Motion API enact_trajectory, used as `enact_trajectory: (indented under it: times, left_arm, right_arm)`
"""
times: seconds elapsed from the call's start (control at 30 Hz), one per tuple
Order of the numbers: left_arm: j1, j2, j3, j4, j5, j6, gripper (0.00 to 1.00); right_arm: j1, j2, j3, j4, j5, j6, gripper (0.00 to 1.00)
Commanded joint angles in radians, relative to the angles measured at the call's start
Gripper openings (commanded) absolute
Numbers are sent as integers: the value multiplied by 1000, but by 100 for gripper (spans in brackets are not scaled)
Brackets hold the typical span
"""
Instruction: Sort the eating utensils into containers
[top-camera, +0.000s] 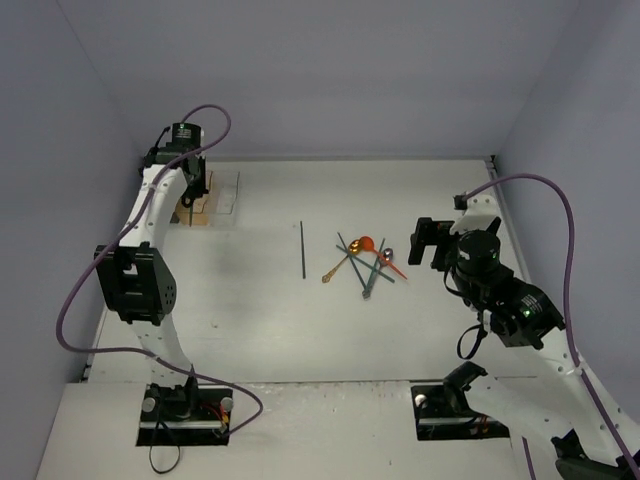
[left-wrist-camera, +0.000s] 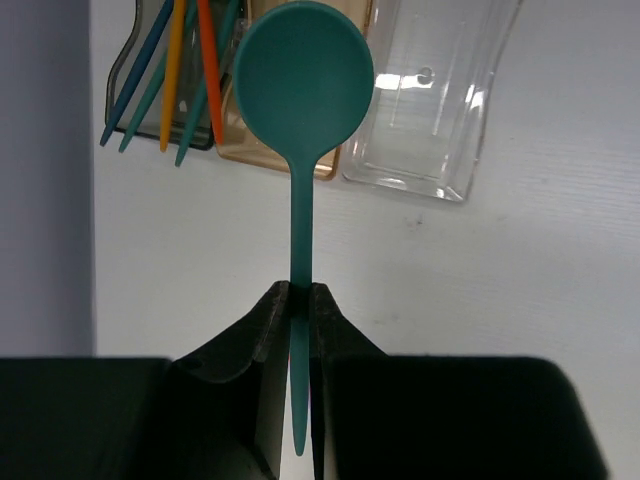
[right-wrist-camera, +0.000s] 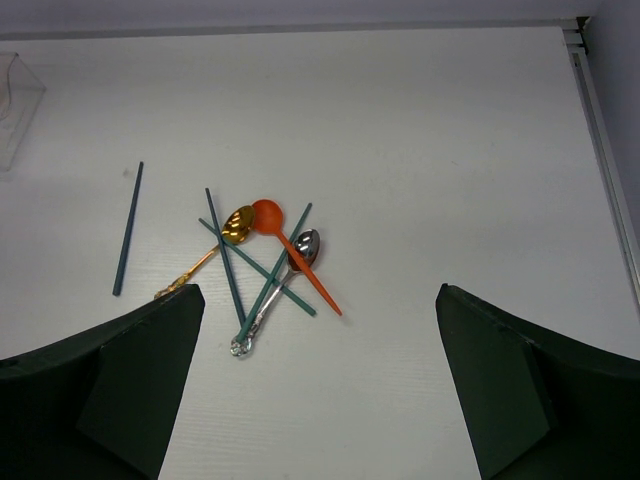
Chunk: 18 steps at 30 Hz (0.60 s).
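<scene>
My left gripper (left-wrist-camera: 298, 300) is shut on the handle of a teal spoon (left-wrist-camera: 303, 90) and holds it over the amber bin (left-wrist-camera: 345, 160). The dark grey bin (left-wrist-camera: 130, 100) holds several teal and orange sticks (left-wrist-camera: 172, 70). The clear bin (left-wrist-camera: 430, 100) looks empty. In the top view the left gripper (top-camera: 190, 192) is at the bins (top-camera: 222, 196), far left. A pile lies mid-table: an orange spoon (right-wrist-camera: 290, 250), a gold spoon (right-wrist-camera: 225, 240), a silver spoon (right-wrist-camera: 275, 295) and three teal sticks (right-wrist-camera: 225, 260). One teal stick (right-wrist-camera: 128, 242) lies apart, left. My right gripper (right-wrist-camera: 320, 400) is open and empty, near the pile.
The pile also shows in the top view (top-camera: 365, 262), with the lone stick (top-camera: 303, 250) left of it. Grey walls close the table at the back and sides. A raised rail (right-wrist-camera: 600, 150) runs along the table's right edge.
</scene>
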Motion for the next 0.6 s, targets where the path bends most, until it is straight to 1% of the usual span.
enact_trajectory:
  times: [0.0,0.1,0.27,0.43,0.57]
  left_arm:
    - [62,114,171,-96,83,150,0]
    - [83,222,303,-141,112,160,0]
    - [83,354,428,-177,117,192,0]
    - [136,426,481,-182,126,174,0]
    - [172,455,521,-181,150,137,0]
  right_arm:
    - [-7,41,27,54,51,-19,100]
    - [-7,58,28,55,61,-21,100]
    - [-7,90,35,55,71,-24,100]
    - [-7,101,31,55,82,-27,100]
    - [-7,106,27,55,83,-24,100]
